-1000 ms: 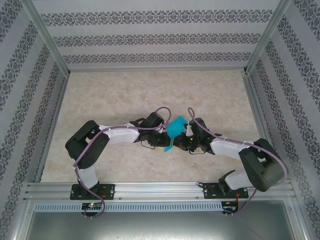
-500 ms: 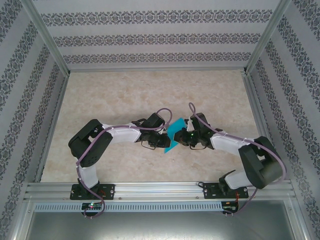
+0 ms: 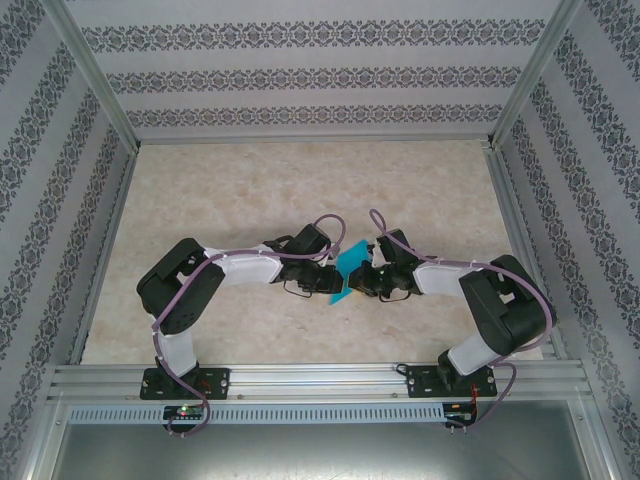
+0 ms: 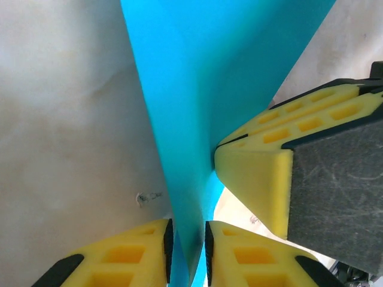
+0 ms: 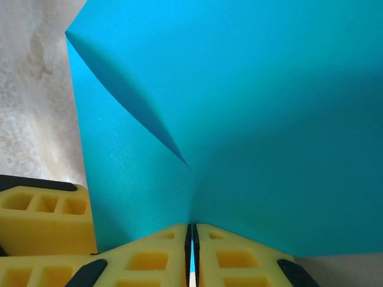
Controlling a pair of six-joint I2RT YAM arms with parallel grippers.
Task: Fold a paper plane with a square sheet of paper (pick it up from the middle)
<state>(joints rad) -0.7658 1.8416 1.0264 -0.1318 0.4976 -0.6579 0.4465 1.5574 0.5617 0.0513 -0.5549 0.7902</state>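
Well, there is one square sheet of paper (image 3: 352, 265) here, plain turquoise. It is up off the table (image 3: 250, 190), standing on edge about midway between the left and right edges and nearer the near edge than the far one. Two grippers meet at it. The left gripper (image 3: 334, 282) comes in from the left and the right gripper (image 3: 364, 280) from the right, just beside each other with the sheet between them. Behind them the left arm (image 3: 240, 268) and the right arm (image 3: 450, 280) bend in from the near edge.

From overhead the paper is only a small blue sliver, and the jaws cannot be read there. The left wrist camera gives more. The sheet runs down into the narrow gap between that gripper's two yellow fingers (image 4: 137, 257), and blue fills the gap, but the pads stand apart, so these jaws do not grip the paper. One yellow fingertip (image 4: 251, 173) of the other gripper touches the sheet from the right, a little higher up.

The right wrist camera shows its own pair of fingers (image 5: 239, 260) closed almost flush on the sheet's lower edge, with a thin line of blue between them. Above the pinch the paper spreads wide, a soft curved bend running down to it from the upper left. One left-gripper finger (image 5: 42, 215) sits at lower left, beside the paper.

Patterned walls (image 3: 300, 75) stand on three sides, and an aluminium rail (image 3: 320, 378) lines the near edge.
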